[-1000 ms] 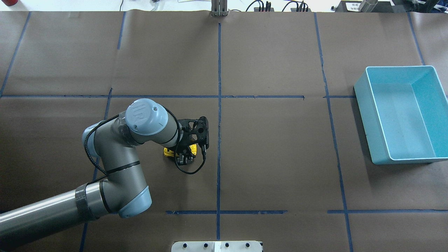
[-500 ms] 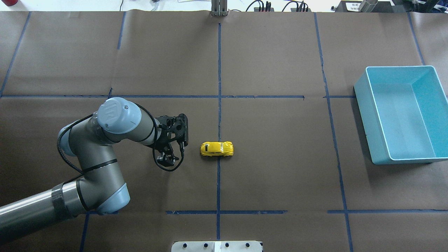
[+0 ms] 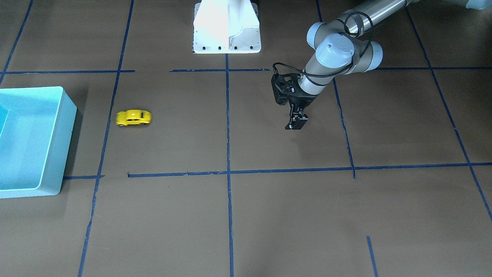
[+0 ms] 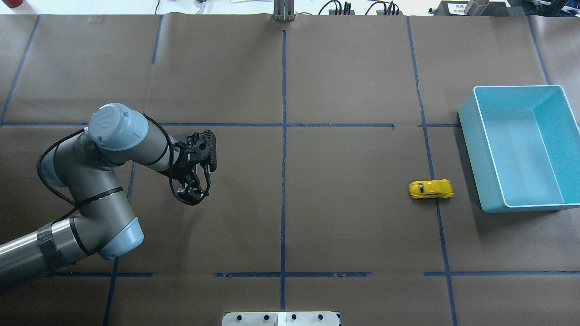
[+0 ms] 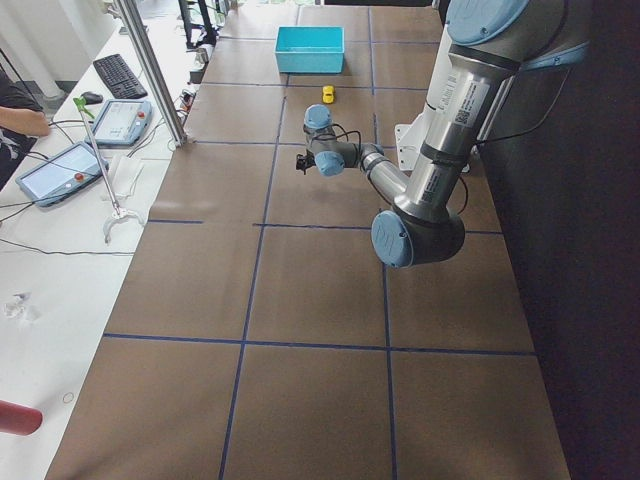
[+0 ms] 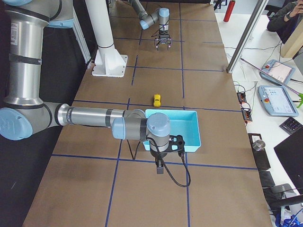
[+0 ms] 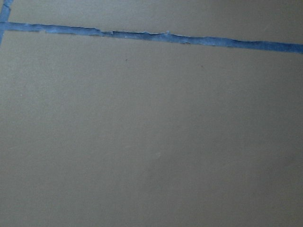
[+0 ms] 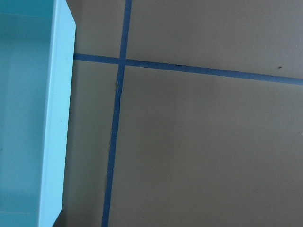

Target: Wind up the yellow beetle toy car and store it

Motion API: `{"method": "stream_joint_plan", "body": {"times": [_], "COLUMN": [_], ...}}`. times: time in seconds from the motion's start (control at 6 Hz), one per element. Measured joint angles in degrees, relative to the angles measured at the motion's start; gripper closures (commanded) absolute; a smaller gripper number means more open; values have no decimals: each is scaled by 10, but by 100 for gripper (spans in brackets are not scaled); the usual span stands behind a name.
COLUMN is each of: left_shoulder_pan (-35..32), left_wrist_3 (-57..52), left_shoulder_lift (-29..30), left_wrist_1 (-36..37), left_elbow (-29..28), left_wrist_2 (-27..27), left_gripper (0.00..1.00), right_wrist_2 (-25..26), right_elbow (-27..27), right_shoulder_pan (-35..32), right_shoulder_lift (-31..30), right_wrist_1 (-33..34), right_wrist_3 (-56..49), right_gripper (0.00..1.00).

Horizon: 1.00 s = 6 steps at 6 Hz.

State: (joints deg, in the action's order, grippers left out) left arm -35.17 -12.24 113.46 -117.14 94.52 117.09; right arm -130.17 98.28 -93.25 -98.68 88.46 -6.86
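Note:
The yellow beetle toy car [image 4: 430, 189] stands on its wheels on the brown table, just left of the blue bin [image 4: 476, 154] and apart from it. It also shows in the front view [image 3: 133, 117] and the right side view [image 6: 156, 100]. My left gripper [image 4: 192, 195] is open and empty, hanging low over the table far to the left of the car; it also shows in the front view [image 3: 296, 125]. My right gripper [image 6: 161, 170] shows only in the right side view, beside the bin's near wall, and I cannot tell whether it is open or shut.
The bin [image 3: 69, 146] holds nothing that I can see. Blue tape lines cross the brown table cover. The robot's white base [image 3: 226, 27] stands at the table's near edge. The right wrist view shows the bin's wall [image 8: 57, 118] at its left.
My left gripper let go of the car and drew back to the left. The car rolled right across the table and now sits near the bin.

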Motion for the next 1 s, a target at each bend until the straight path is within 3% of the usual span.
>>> {"method": "stream_joint_plan", "body": {"times": [0.5, 0.83, 1.0], "left_shoulder_pan": [-54, -134, -198], "left_wrist_3": [-2, -2, -2], "left_shoulder_lift": [-48, -150, -188], "left_wrist_1": [8, 49, 89], "left_elbow": [21, 89, 109], "left_wrist_2": [32, 45, 52], "left_gripper": [0, 0, 0], "right_wrist_2": [1, 0, 0], "right_elbow": [1, 13, 44], "right_shoulder_pan": [0, 0, 2], "right_shoulder_lift": [2, 5, 4], "right_wrist_1": [0, 1, 14], "right_wrist_3": [0, 1, 1], "right_gripper": [0, 0, 0]}}
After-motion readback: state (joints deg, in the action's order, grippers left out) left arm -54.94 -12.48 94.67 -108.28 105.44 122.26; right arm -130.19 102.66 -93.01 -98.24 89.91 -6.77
